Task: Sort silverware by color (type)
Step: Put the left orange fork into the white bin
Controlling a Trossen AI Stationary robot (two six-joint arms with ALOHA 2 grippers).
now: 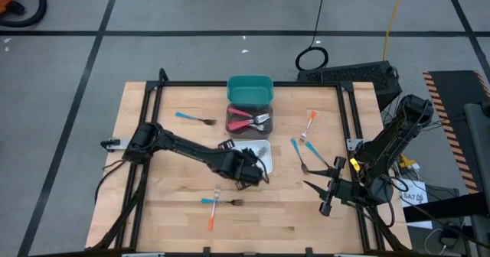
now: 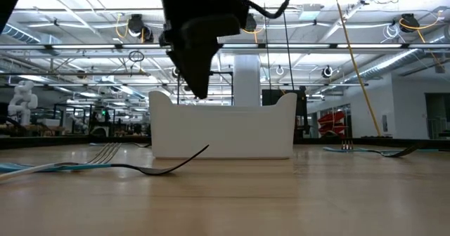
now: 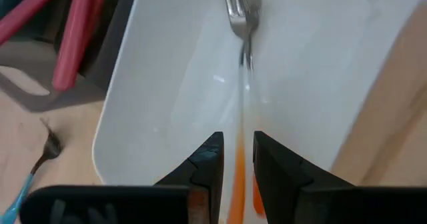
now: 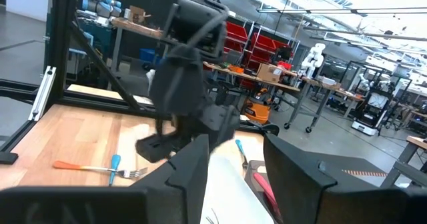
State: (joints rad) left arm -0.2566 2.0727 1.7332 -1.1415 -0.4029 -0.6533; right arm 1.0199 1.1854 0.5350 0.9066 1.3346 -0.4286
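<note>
The bench [image 1: 176, 211] is pale wood with a black frame. At its far middle stands a teal bin [image 1: 250, 89], then a dark bin [image 1: 237, 112] with red-handled forks [image 1: 243, 121], then a white bin [image 1: 267, 162]. In the white bin lies an orange-handled fork [image 3: 241, 117] with a silver head, between the black fingers of the left end effector [image 3: 235, 167]. Blue-handled forks lie far left [image 1: 194, 118] and near [image 1: 222, 201], an orange one [image 1: 213, 215] crossing the near one; another orange fork [image 1: 308, 125] and two blue ones [image 1: 296, 151] lie right. Both arms are black

Glossy white plastic bin [image 3: 167, 84], apparently smooth
</note>
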